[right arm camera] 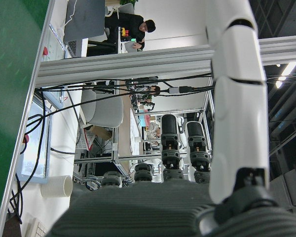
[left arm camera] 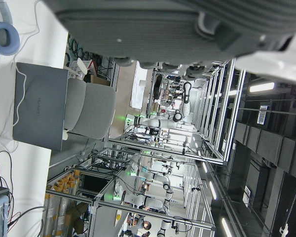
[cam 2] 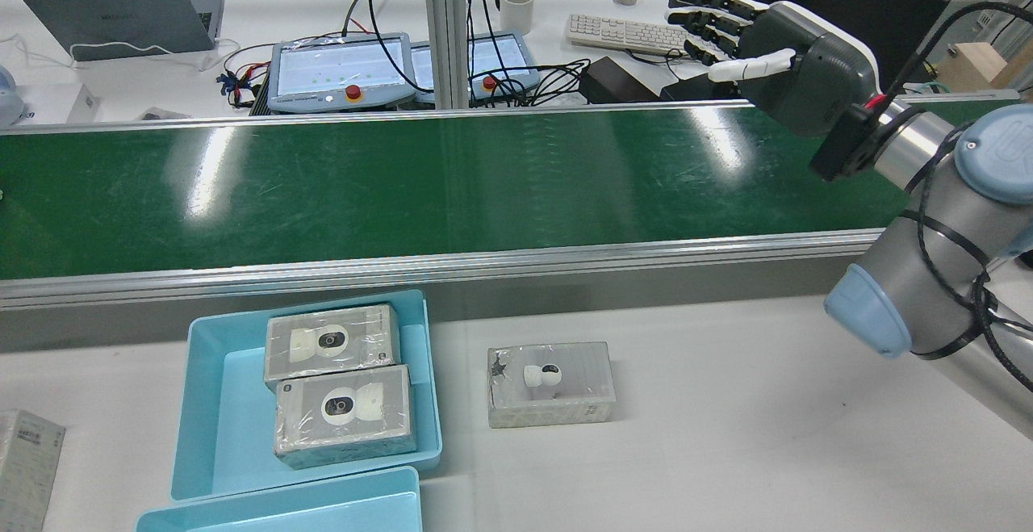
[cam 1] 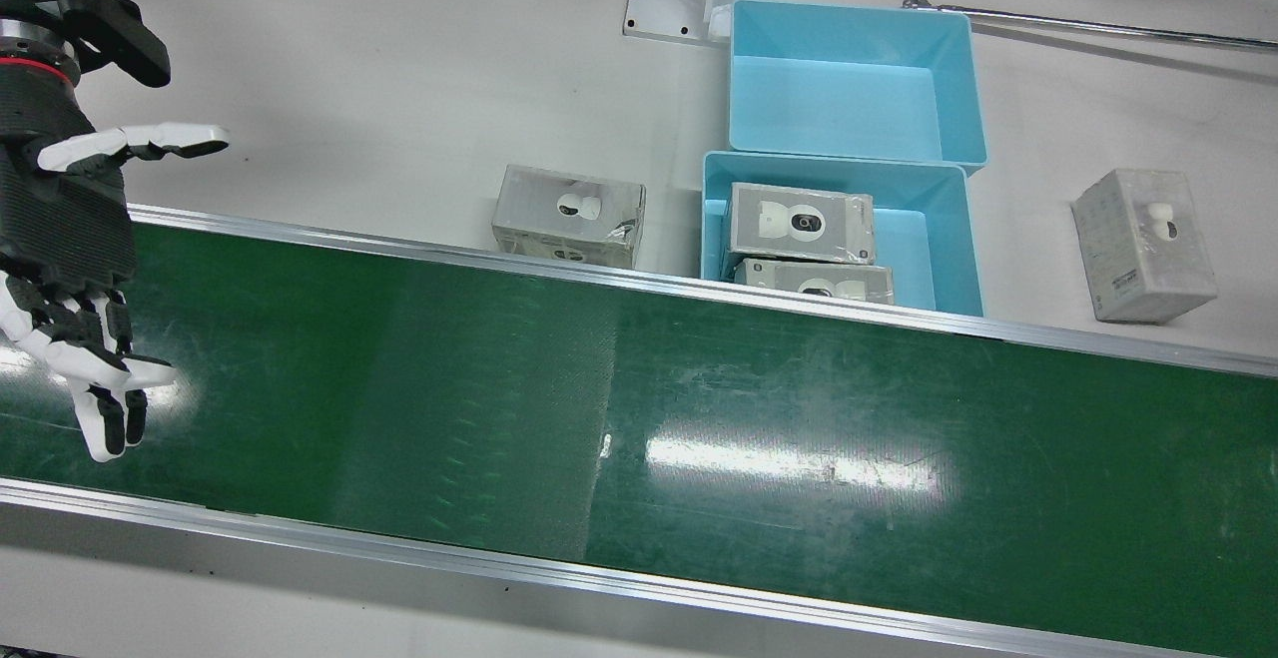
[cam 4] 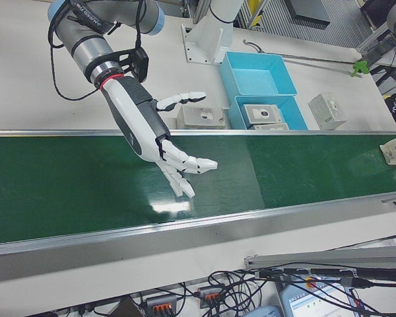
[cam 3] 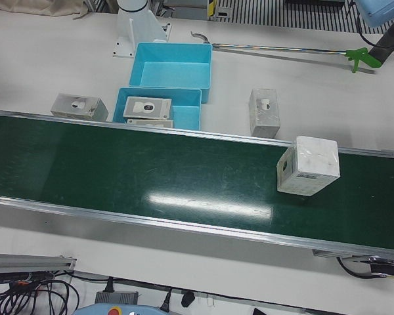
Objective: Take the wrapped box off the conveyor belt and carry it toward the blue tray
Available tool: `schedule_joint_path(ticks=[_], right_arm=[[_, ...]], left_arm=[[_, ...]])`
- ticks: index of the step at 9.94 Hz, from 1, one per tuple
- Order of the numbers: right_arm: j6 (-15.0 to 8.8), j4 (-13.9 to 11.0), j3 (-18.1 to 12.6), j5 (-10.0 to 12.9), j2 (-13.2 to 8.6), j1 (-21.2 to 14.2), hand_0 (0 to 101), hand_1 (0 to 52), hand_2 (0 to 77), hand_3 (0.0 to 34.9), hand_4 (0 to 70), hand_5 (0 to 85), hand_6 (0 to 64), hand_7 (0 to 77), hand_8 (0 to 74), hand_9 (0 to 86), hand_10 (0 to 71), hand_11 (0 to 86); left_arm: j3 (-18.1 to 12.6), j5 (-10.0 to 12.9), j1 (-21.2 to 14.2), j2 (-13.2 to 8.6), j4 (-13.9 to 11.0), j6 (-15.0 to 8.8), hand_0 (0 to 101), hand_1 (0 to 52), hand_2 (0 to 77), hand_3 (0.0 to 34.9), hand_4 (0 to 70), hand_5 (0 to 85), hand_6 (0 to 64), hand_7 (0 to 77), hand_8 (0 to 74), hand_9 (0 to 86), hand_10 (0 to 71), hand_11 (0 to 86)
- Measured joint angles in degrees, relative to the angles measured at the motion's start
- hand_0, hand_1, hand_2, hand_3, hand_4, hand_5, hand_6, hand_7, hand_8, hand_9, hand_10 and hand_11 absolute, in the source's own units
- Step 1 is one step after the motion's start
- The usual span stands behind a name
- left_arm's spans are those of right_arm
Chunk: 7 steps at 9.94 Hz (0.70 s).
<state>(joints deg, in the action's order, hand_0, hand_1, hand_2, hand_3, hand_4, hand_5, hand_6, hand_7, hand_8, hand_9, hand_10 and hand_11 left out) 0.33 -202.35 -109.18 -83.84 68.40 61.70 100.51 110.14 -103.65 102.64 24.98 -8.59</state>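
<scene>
The wrapped box [cam 3: 308,165] sat far down the conveyor belt [cam 3: 118,170], well apart from the right robot hand [cam 4: 178,162], which hovered empty, fingers spread; left robot hand's state unclear.

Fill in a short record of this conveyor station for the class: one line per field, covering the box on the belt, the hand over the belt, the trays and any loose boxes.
Box on belt: wrapped box on the green belt, far from the hand
Right hand: open, empty, over the belt
Left hand: only its underside shows in its own view; state unclear
Near tray: blue, holds two boxes
Far tray: blue, empty
Loose boxes: one beside the near tray, another on its other side
</scene>
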Motion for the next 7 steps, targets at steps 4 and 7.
schedule_joint_path(ticks=[4, 7], right_arm=[[0.02, 0.03, -0.06, -0.09, 0.16, -0.03, 50, 16.4, 12.0, 9.0, 17.5, 16.9, 9.3, 26.2, 1.1, 7.6, 1.6, 3.8], [0.0, 0.03, -0.07, -0.09, 0.16, -0.05, 50, 16.4, 12.5, 9.1, 17.5, 16.9, 9.3, 26.2, 2.7, 7.6, 1.6, 3.8]], left_arm=[[0.0, 0.0, 0.0, 0.0, 0.0, 0.0, 0, 0.0, 1.1, 0.0, 0.0, 1.1, 0.0, 0.5, 0.5, 0.0, 0.5, 0.0], [0.0, 0.0, 0.0, 0.0, 0.0, 0.0, 0, 0.0, 1.1, 0.0, 0.0, 1.1, 0.0, 0.5, 0.5, 0.0, 0.5, 0.0]])
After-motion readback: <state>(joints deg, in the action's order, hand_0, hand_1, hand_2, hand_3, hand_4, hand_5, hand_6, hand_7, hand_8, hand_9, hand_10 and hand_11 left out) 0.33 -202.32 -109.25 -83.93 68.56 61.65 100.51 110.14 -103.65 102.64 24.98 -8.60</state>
